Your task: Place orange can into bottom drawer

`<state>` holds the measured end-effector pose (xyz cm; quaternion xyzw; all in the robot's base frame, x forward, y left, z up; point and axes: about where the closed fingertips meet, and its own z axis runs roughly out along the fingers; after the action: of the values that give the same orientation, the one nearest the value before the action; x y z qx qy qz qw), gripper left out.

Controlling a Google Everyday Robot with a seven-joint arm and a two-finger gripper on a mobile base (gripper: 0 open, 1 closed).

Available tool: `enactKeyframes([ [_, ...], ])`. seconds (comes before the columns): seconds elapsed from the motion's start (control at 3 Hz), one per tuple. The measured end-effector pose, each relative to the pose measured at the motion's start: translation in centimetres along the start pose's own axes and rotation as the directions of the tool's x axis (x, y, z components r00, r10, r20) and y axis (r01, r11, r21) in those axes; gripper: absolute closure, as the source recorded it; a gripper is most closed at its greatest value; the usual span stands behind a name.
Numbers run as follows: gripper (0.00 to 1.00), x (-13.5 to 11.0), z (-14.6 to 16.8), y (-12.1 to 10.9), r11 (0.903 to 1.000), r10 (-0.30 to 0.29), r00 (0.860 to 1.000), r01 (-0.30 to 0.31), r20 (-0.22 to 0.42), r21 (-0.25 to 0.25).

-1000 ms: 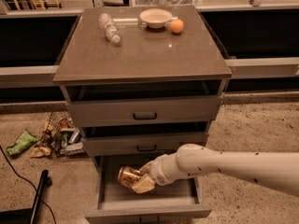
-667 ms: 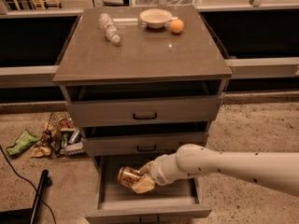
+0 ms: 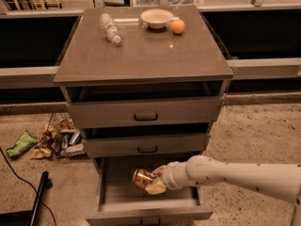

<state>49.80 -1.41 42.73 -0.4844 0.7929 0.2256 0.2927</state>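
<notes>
The gripper (image 3: 151,181) reaches in from the right over the open bottom drawer (image 3: 117,199), clamped on the orange can (image 3: 140,176). The can juts left from its tips, long axis roughly sideways, and the drawer floor lies just beneath, so letting go looks close.

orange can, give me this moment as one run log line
step: placing | gripper: reaching into open bottom drawer, shut on orange can | can: over drawer floor, not yet released | contact with floor: cannot tell
</notes>
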Motion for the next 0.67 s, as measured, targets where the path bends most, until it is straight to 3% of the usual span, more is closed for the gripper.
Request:
enactKeyframes([
  [0.33, 1.0, 3.2, 2.2, -2.4, 0.9997, 0.004, 1.0, -0.004, 0.008, 0.023],
  [0.67, 1.0, 6.1, 5.3, -4.5, 0.9994, 0.033, 0.999, -0.033, 0.018, 0.005],
])
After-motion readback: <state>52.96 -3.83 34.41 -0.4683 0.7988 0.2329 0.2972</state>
